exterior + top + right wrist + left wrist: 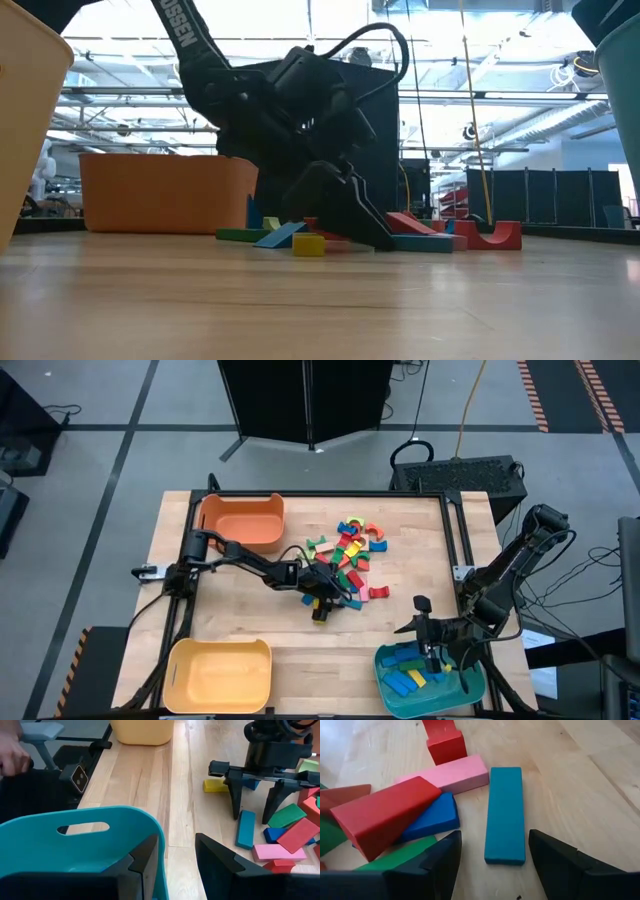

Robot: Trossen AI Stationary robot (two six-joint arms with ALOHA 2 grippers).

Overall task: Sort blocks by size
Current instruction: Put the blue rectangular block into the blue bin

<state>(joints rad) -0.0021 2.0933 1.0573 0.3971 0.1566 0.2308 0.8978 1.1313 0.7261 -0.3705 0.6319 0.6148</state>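
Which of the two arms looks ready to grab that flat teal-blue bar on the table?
The left one, probably. The left gripper is open with a finger on either side of the teal-blue bar, while the right gripper hangs over the teal bin.

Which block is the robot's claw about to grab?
The flat teal bar, lying alone between the left gripper's open fingers. The red, pink and blue blocks sit off to one side.

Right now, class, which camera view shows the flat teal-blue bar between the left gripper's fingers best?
The left wrist view: the teal-blue bar lies flat, unobstructed, between the open left gripper. The right wrist view shows it smaller; the high view barely shows it; in the low view it shows beside the gripper's fingertips.
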